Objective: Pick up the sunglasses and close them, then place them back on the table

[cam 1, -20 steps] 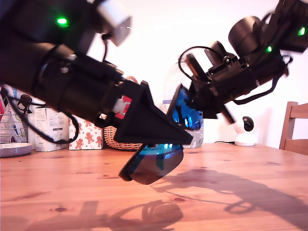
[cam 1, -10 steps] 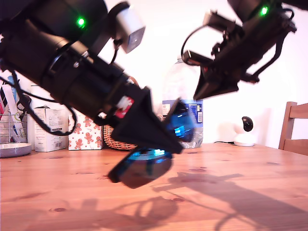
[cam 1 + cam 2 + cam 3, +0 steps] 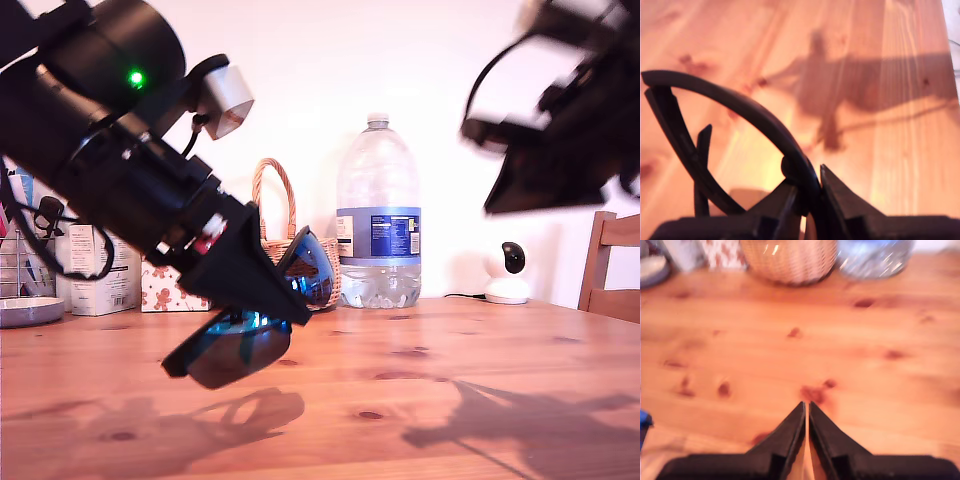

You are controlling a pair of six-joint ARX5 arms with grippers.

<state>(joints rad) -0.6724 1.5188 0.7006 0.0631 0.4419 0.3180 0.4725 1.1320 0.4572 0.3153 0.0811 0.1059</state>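
My first gripper (image 3: 288, 312) reaches in from the exterior view's left and is shut on the black sunglasses (image 3: 240, 345), holding them tilted just above the pine table (image 3: 450, 350). One blue mirrored lens hangs low and the other lens (image 3: 308, 272) sits higher behind the fingers. In the first wrist view the curved frame (image 3: 740, 107) runs between the closed fingers (image 3: 840, 197), pinched near its middle. My second gripper (image 3: 500, 200) is blurred, high at the exterior view's right, well apart from the glasses. In its own view the second gripper (image 3: 806, 412) is shut on nothing above bare planks.
A large water bottle (image 3: 378, 215) and a wicker basket (image 3: 275, 235) stand at the table's back. A small white camera (image 3: 510, 272) and a wooden chair (image 3: 612, 265) are at the exterior view's right. Boxes (image 3: 100, 268) and a dish (image 3: 25, 310) sit at its left.
My second gripper left the sunglasses and rose away toward the exterior view's right. My first gripper carried the sunglasses toward the exterior view's left.
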